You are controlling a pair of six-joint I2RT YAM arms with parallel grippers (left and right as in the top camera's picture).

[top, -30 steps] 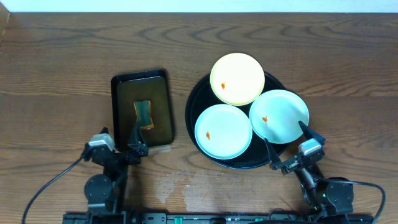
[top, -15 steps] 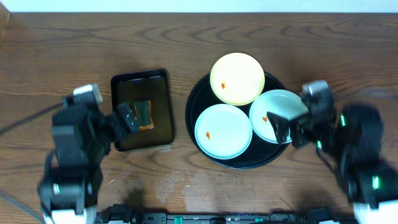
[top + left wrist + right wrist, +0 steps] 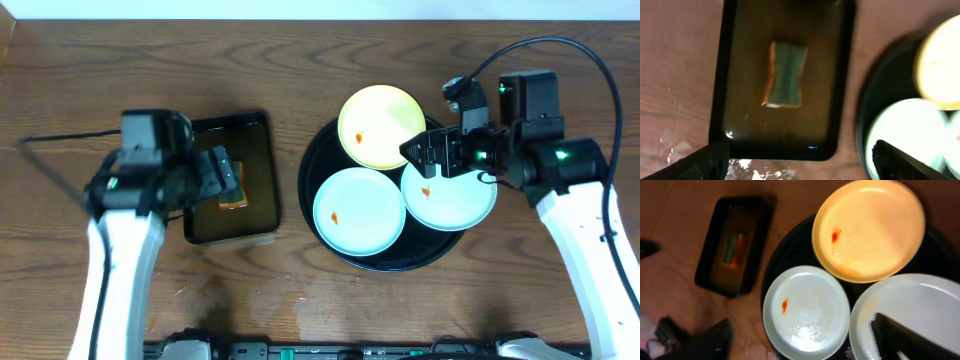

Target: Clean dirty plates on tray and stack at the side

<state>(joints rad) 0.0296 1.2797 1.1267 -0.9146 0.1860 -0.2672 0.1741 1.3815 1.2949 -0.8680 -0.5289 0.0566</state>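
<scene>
Plates: all three on the round tray (image 3: pixel 318 236), right of centre on the desk (image 3: pixel 300 70). The yellow plate (image 3: pixel 381 126) is at the far side; the left mint plate (image 3: pixel 359 210) and right mint plate (image 3: pixel 462 200) sit nearer, packed edge to edge. Each is smeared orange.
Left hand (image 3: pixel 218 176): over the sponge tray (image 3: pixel 193 225), fingers spread wide, empty.
Right hand (image 3: pixel 425 158): above the right mint plate, fingers spread, empty.
Sponge (image 3: pixel 786 74): flat in the sponge tray, with liquid around it.
Handling: plates likely stiff, light, glossy and so slippery, and could chip. Pinch the raised rim on an outer side clear of the neighbouring plates. Sponge is soft and probably wet; pinch across its narrow width.
Progress: looks like the start, nothing stacked aside yet.
</scene>
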